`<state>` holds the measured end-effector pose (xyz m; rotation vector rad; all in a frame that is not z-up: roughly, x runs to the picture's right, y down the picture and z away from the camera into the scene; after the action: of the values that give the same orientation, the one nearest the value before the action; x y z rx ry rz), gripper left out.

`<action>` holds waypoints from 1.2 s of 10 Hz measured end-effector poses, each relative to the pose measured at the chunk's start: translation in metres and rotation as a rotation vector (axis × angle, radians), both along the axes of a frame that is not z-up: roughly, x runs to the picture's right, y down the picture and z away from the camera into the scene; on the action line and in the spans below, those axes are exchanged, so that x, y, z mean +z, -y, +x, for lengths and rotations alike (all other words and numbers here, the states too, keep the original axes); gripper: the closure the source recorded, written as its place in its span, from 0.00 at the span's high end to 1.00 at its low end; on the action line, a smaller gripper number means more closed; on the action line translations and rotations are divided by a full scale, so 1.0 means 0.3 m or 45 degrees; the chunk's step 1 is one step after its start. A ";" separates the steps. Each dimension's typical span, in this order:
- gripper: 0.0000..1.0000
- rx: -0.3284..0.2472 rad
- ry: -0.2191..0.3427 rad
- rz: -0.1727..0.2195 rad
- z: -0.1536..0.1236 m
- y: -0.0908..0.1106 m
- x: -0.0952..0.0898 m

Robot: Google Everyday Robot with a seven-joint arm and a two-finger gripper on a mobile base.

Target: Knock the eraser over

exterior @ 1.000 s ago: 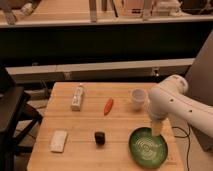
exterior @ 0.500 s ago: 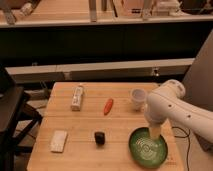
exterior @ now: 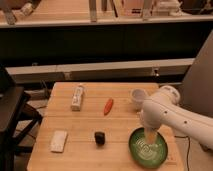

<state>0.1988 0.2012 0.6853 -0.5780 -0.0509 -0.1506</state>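
The eraser (exterior: 100, 138) is a small black block standing on the wooden table (exterior: 85, 155), near its front middle. My gripper (exterior: 151, 136) hangs from the white arm (exterior: 167, 110) at the right, over the green bowl (exterior: 148, 148). It is well to the right of the eraser and apart from it.
An orange carrot (exterior: 108, 105) lies behind the eraser. A white bottle-like oblong (exterior: 77, 96) lies at the back left, a flat white pad (exterior: 59, 140) at the front left, and a white cup (exterior: 138, 97) at the back right. A dark chair (exterior: 12, 115) stands left of the table.
The arm has moved a little to the left, and the gripper now sits further left over the green bowl. The objects on the table have not moved.
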 end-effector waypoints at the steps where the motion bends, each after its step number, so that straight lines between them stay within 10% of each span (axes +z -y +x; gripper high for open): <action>1: 0.80 -0.005 0.014 -0.004 -0.015 -0.007 0.000; 12: 0.80 -0.029 0.104 -0.031 -0.151 -0.103 0.003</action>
<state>0.1535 0.2321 0.6861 -0.5971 -0.1254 -0.1954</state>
